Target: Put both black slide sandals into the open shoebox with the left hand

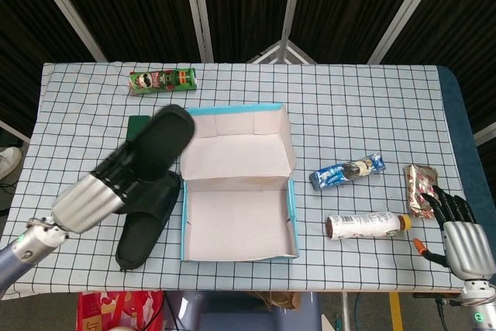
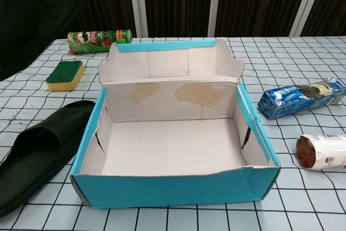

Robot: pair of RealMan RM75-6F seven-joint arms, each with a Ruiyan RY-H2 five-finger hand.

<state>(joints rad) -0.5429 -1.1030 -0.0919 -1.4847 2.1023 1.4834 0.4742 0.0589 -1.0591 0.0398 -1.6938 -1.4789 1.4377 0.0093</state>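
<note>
My left hand grips one black slide sandal and holds it tilted in the air, just left of the open shoebox. In the chest view this sandal is a dark blur across the upper left; the hand itself does not show there. The second black sandal lies flat on the table against the box's left wall, sole down. The box has blue outer walls and nothing inside. My right hand is held open above the table's right front corner and holds nothing.
A green chips can lies at the back left. A green sponge sits in front of it. Right of the box are a blue snack packet, a lying bottle and a brown wrapper.
</note>
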